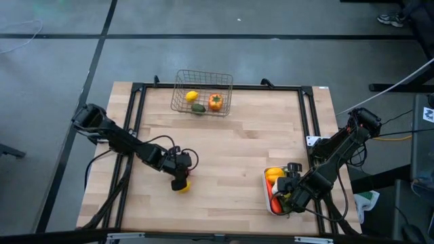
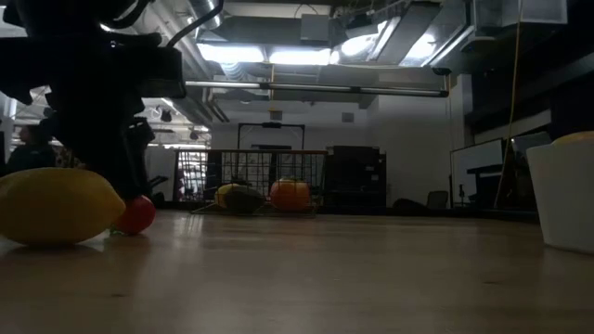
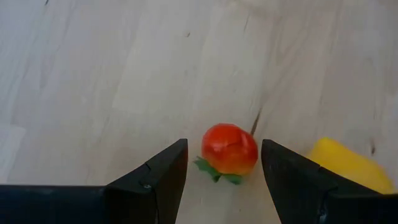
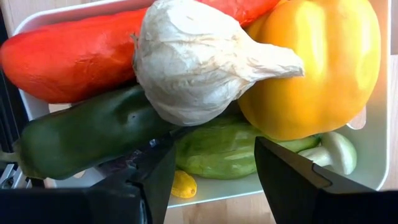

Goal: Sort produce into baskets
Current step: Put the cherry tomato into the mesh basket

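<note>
A small red tomato point(image 3: 230, 148) with green leaves lies on the wooden table, and a yellow lemon point(image 3: 348, 165) lies beside it. My left gripper point(image 3: 224, 163) slants down over them, open, with one finger on each side of the tomato and a gap on both sides. In the high view this gripper point(image 1: 180, 177) is at the near left, next to the lemon point(image 1: 183, 187). My right gripper point(image 1: 288, 192) hangs open, pointing down over the white tray point(image 1: 268, 196). The tray holds a garlic bulb point(image 4: 199, 62), a yellow pepper point(image 4: 317, 68), a long red pepper and green cucumbers point(image 4: 87, 134).
The wire basket point(image 1: 202, 93) stands at the table's far edge with a lemon point(image 1: 192, 96), a green piece point(image 1: 198, 108) and an orange tomato point(image 1: 215, 102) inside. Black frame rails run along the table's left, right and far sides. Bare wood lies between the basket and the tray.
</note>
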